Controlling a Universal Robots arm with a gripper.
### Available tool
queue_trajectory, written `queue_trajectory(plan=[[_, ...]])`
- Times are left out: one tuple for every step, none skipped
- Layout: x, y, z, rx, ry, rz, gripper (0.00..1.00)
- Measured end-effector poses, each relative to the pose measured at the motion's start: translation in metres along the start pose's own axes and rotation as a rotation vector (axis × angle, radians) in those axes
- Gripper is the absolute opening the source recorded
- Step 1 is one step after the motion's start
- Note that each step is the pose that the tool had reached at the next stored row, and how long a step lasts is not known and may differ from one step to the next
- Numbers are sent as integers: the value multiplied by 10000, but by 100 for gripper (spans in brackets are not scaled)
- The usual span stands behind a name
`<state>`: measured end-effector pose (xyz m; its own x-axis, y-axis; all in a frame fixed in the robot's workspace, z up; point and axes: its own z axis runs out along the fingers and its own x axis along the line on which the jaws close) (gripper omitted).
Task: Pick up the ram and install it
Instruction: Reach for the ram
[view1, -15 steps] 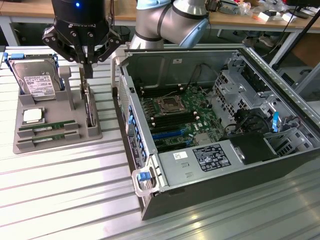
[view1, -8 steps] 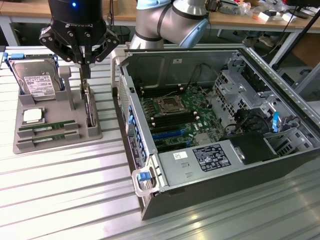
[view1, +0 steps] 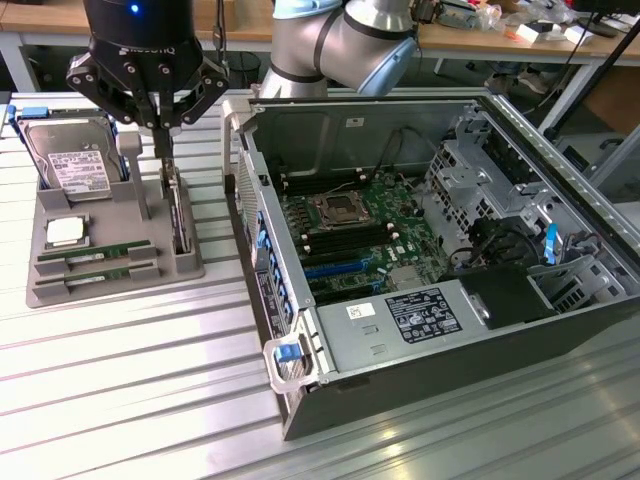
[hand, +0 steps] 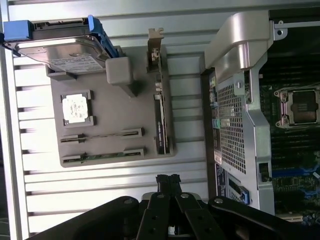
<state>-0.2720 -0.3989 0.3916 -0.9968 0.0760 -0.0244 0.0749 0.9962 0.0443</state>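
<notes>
Noted gripper (view1: 163, 140) pressed fully closed, nothing in it. Cannot make out its fingertip ends against the card (view1: 178, 215) standing just beneath. Recorded arm (view1: 340, 40) cut off at the upper edge, wrist vertical, fingers pointing straight down over tray (view1: 190, 268). Located ram (view1: 95, 256) below the gripper, toward the exterior view's left: two sticks sunk in tray slots, top edges alone exposed, untouched. Logged case (view1: 450, 340) well apart on the opposite side.

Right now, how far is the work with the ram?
Done: nothing visible yet. Both ram sticks lie in their slots on the grey tray. In hand: the gripper is shut and empty, above the tray near the upright card. Left: picking up a ram and seating it on the motherboard in the open case.
</notes>
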Motion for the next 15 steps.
queue_trajectory(plan=[[6, 0, 0, 0, 0, 0, 11], [11, -1, 0, 0, 0, 0, 11], [18, -1, 0, 0, 0, 0, 11], [25, -2, -1, 0, 0, 0, 11], [32, -2, -1, 0, 0, 0, 11], [40, -3, -1, 0, 0, 0, 11], [50, -4, -1, 0, 0, 0, 11], [57, -4, -1, 0, 0, 0, 11], [67, -5, -2, 0, 0, 0, 11], [83, -6, -2, 0, 0, 0, 11], [104, -8, -3, 0, 0, -1, 11], [124, -9, -3, 0, 0, 0, 11], [152, -11, -4, 0, 0, 0, 11], [176, -13, -5, 0, 0, 0, 11], [199, -15, -5, 0, 0, 0, 11]])
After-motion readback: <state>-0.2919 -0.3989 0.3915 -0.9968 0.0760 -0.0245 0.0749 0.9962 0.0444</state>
